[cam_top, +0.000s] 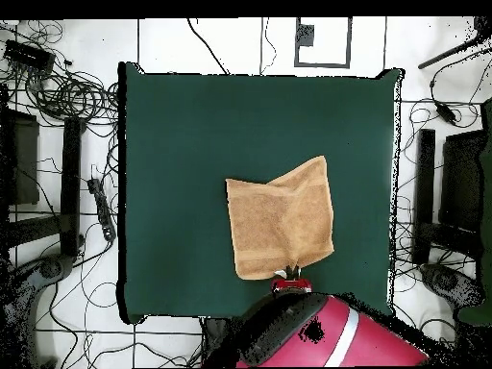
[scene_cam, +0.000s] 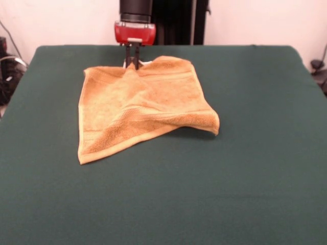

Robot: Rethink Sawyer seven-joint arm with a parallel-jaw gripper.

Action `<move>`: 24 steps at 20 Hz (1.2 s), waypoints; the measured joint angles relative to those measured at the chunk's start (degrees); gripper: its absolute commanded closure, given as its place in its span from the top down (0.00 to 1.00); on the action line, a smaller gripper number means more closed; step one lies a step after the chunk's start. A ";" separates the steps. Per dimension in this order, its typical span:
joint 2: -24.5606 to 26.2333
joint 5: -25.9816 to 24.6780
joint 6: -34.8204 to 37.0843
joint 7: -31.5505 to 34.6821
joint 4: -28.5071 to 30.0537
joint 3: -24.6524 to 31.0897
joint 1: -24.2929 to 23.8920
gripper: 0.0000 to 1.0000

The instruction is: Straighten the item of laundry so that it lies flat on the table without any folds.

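Note:
The golden-orange towel (scene_cam: 138,104) lies on the dark green table (scene_cam: 245,168), toward the robot's side. Its far edge is pinched and lifted into a small peak. Its right corner is rolled under in a thick fold, and a woven band runs near the front hem. My gripper (scene_cam: 133,64) hangs from the red wrist at the towel's far edge, its dark fingers shut on the towel's raised edge. In the overhead view the towel (cam_top: 279,223) lies right of centre, with one corner folded over, and the gripper (cam_top: 291,273) sits at its near edge.
The robot's red and black arm (cam_top: 317,332) covers the table's bottom edge in the overhead view. Cables and equipment (cam_top: 58,96) lie on the floor round the table. Bare green cloth surrounds the towel on all sides.

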 measured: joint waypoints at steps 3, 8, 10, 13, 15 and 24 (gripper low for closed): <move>0.73 0.00 -1.74 0.00 0.00 -0.42 0.00 0.00; 3.11 0.11 -7.23 0.00 -0.02 -1.71 -0.01 0.00; 3.90 0.25 -8.96 0.00 -0.02 -2.12 -0.01 0.00; 5.17 0.53 -11.77 0.00 -0.02 -2.72 -0.01 0.00; 6.10 0.76 -13.70 0.00 -0.04 -3.14 -0.01 0.00; 10.02 1.97 -21.75 0.00 -0.07 -4.74 -0.01 0.00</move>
